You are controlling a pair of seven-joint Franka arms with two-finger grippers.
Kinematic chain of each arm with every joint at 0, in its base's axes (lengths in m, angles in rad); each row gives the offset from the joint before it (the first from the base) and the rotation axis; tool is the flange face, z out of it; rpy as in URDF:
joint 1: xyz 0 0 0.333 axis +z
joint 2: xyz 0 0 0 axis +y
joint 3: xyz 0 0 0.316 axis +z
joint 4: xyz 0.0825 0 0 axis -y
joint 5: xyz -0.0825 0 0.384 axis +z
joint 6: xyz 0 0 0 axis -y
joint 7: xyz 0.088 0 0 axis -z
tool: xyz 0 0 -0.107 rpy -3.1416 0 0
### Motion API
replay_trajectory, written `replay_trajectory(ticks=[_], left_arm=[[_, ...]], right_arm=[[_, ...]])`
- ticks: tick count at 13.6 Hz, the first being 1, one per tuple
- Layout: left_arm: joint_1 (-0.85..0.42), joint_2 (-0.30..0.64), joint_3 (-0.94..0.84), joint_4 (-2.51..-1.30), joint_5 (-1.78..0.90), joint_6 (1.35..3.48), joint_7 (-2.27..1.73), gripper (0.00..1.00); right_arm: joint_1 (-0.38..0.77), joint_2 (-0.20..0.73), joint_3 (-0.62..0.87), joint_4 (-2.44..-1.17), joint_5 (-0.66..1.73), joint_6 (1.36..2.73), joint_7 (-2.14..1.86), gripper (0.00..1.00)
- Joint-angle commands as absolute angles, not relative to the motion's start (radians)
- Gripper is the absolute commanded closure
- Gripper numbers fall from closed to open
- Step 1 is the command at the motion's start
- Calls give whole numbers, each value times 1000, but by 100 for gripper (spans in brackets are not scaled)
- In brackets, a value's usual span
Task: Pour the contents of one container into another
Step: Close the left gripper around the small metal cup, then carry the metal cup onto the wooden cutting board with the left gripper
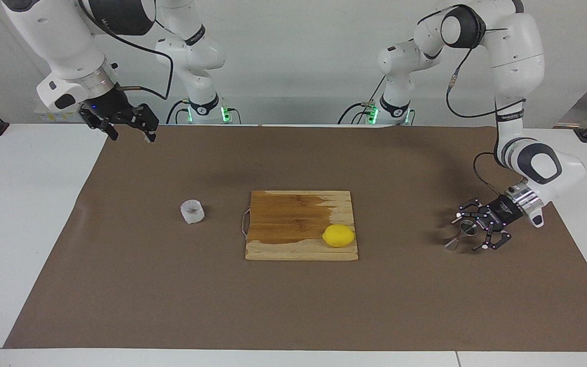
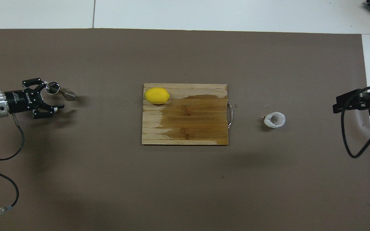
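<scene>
Jigger [image 1: 460, 235] stood upright near the left arm's end of the tabletop in the facing view, and the left gripper [image 1: 469, 232] hung low around it with fingers spread wide, gripping nothing yet. To my eye the grasp wanted the narrow waist, closed gently. The cup [image 1: 192, 211] sat toward the right arm's end; the right gripper [image 1: 133, 127] waited high over that end, and I could not tell its fingers.

From overhead, the left gripper [image 2: 48, 100] sat slightly off the jigger [image 2: 59, 90], so centring first seemed wise. The cup [image 2: 275, 120] stood upright.
</scene>
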State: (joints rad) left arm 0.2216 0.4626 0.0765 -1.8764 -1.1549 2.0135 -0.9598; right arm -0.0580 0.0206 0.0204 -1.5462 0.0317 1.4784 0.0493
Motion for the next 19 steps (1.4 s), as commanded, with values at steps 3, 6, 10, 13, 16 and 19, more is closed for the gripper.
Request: replay_trajectory(ticks=[3,6,10,13,16,19], left_arm=[[184,417,81,-1945,-1230,2082,-902,0],[183,417,81,-1939,-1252,2098,-893,31],[179,399,80,-1934,-1269,2121,-894,100],[178,371,77,-1936,-1269,2112,-893,100],[143,338,72,-1944,-1270,2115,-903,100],[49,286,74,-1979,-1296,2167,-908,100]], right_arm=[[-67,20,25,-1546,51,1485,60,0],[-67,20,25,-1546,51,1485,58,0],[-67,20,25,-1546,51,1485,58,0],[-67,20,25,-1546,51,1485,58,0],[-67,20,25,-1546,51,1485,58,0],[-67,20,25,-1546,51,1485,58,0]])
